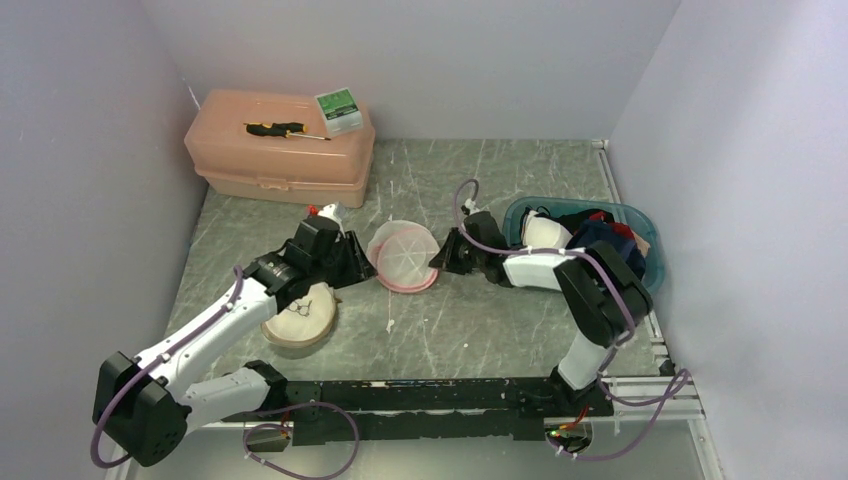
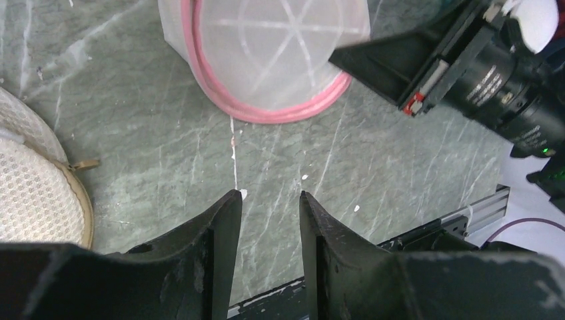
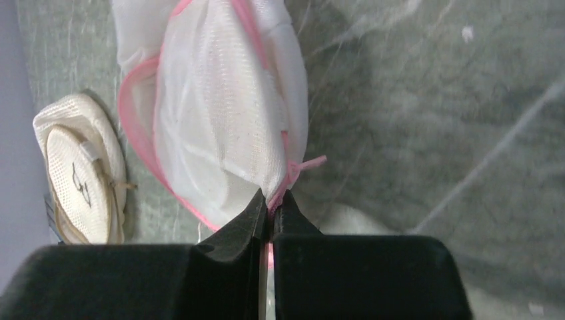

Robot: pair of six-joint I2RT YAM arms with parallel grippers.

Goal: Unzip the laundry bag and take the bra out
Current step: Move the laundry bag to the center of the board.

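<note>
A white mesh laundry bag with pink piping (image 1: 403,257) lies near the middle of the grey marbled surface (image 1: 480,320), directly between the two arms. The right gripper (image 1: 437,262) is at the bag's 3 o'clock. In the right wrist view its fingers (image 3: 272,200) are pressed together on the pink rim, where a small pink tab sticks out, and the bag (image 3: 220,113) stretches away from them toward 12 o'clock. The left gripper (image 1: 358,270) sits at the bag's 9 o'clock. Its fingers (image 2: 270,195) are narrowly parted and hold nothing, hovering over bare stone, with the bag's piped edge (image 2: 266,40) ahead at 12 o'clock, near but not touching. With the right side pinned, the left arm looks like the free one to travel along the piping, and it needs to reach forward to meet it. The bag looks translucent and slack, and I cannot tell whether the bra is inside. A cream honeycomb-mesh dome with tan edging (image 1: 298,318) rests at the bag's 7 o'clock, beside the left arm; it is another zipped laundry bag, not the bra.
</note>
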